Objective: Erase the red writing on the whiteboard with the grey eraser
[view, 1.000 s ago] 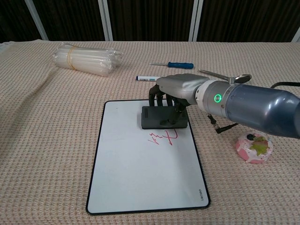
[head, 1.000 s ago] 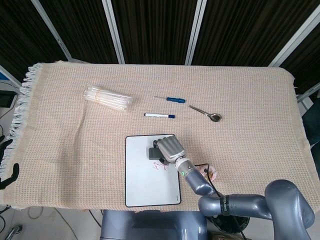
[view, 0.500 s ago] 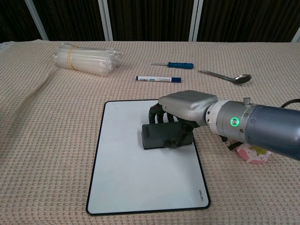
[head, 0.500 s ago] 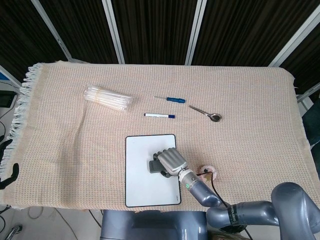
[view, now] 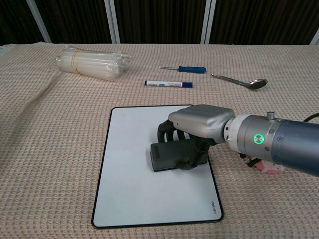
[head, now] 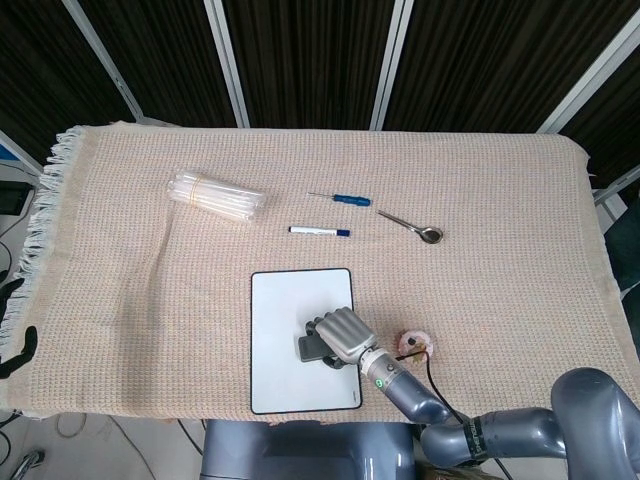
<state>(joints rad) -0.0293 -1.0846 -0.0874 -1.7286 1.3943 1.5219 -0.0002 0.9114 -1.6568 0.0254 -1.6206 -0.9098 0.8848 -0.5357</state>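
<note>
Grey eraser under right robot hand, lower now, red writing gone.

The right hand covered part of the grey eraser and the whiteboard surface under it. The pink object at the right of the chest view was mostly hidden behind the forearm. The left hand was at the far left edge of the head view.

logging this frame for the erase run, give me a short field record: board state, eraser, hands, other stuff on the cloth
board: white rectangular whiteboard with black rim, flat on the beige woven cloth; no red writing visible on its exposed surface
eraser: grey block eraser on the board, near its right edge
right hand: silver hand, fingers curled over the eraser, gripping it
left hand: at the far left edge of the head view
far side: blue-capped white marker, blue-handled screwdriver, metal spoon, bundle of clear plastic tubes
right of board: pink round item, mostly hidden
</note>
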